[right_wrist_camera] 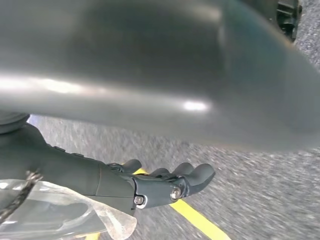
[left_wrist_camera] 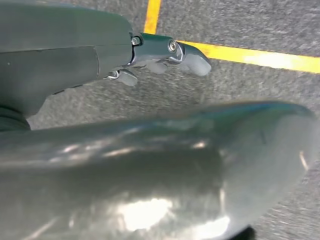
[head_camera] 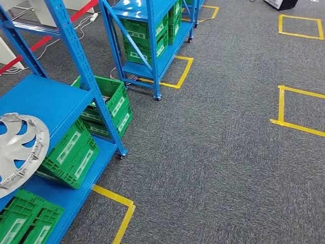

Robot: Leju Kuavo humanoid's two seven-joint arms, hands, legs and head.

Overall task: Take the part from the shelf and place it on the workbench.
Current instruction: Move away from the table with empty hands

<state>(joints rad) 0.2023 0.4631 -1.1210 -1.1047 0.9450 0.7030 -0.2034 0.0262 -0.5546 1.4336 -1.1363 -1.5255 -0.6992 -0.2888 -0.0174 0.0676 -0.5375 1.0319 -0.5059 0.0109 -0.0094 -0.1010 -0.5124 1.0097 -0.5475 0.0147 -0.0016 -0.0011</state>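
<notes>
The part, a silver wheel cover [head_camera: 19, 150], lies on the middle level of the blue shelf [head_camera: 57, 99] at the left edge of the head view, partly cut off by the frame. My left hand [left_wrist_camera: 94, 65] hangs over grey carpet, its fingers [left_wrist_camera: 188, 57] stretched out straight and apart from the thick thumb, holding nothing. My right hand [right_wrist_camera: 113, 180] also hangs over the carpet, with its fingers [right_wrist_camera: 188, 180] extended and nothing in them. Both hands are away from the shelf.
Green folding crates [head_camera: 71, 152] sit on the lower shelf level, one [head_camera: 111, 104] behind the upright. A second blue shelf [head_camera: 153, 35] on castors with green crates stands further back. Yellow tape squares [head_camera: 282, 107] mark the grey carpet, which is open to the right.
</notes>
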